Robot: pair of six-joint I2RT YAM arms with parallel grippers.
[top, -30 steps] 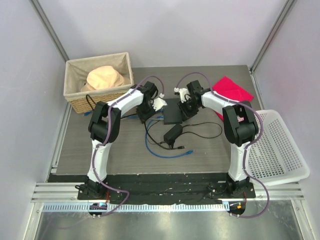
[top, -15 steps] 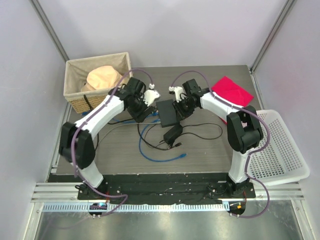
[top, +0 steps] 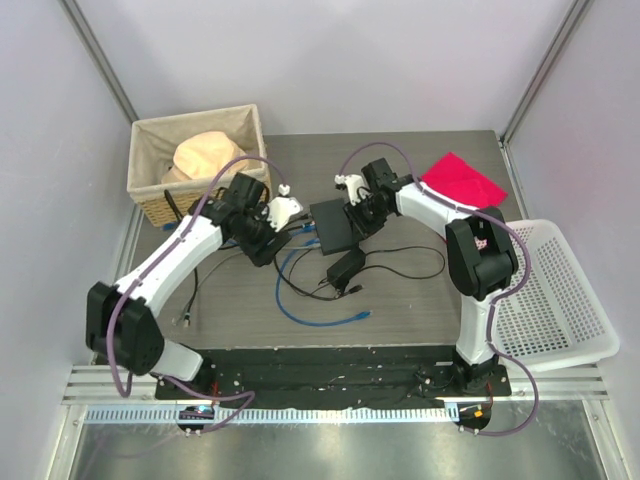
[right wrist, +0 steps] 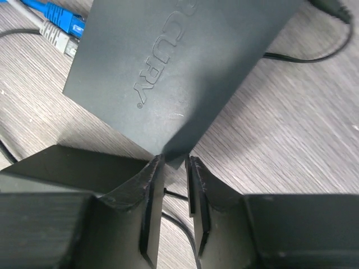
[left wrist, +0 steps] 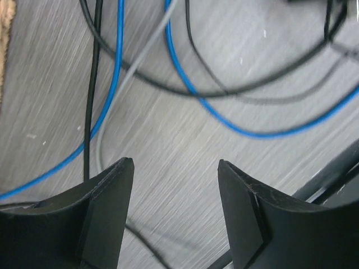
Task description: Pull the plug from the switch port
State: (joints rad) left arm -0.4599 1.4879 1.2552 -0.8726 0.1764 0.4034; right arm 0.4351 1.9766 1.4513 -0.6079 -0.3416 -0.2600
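The switch [top: 332, 225] is a flat matte-black box at the table's middle. It fills the top of the right wrist view [right wrist: 179, 67]. My right gripper [top: 356, 220] is shut on its near corner, the jaws [right wrist: 174, 162] pinching the thin edge. A blue plug [right wrist: 53, 11] and a grey plug [right wrist: 56, 35] lie against the switch's far left edge; I cannot tell if they sit in sockets. My left gripper [top: 265, 240] is open and empty [left wrist: 175, 163], left of the switch, over blue cable [left wrist: 118, 67] and black cable [left wrist: 92, 84] on the table.
A narrow black adapter brick [top: 346, 266] lies just in front of the switch, with black and blue cable loops [top: 320, 315] around it. A wicker basket [top: 150, 200] with a beige hat stands back left. A red cloth [top: 462, 178] and a white plastic basket [top: 560, 300] are at the right.
My left arm has swung left and toward the near edge, away from the switch, its gripper empty. The switch has slid slightly left in my right gripper.
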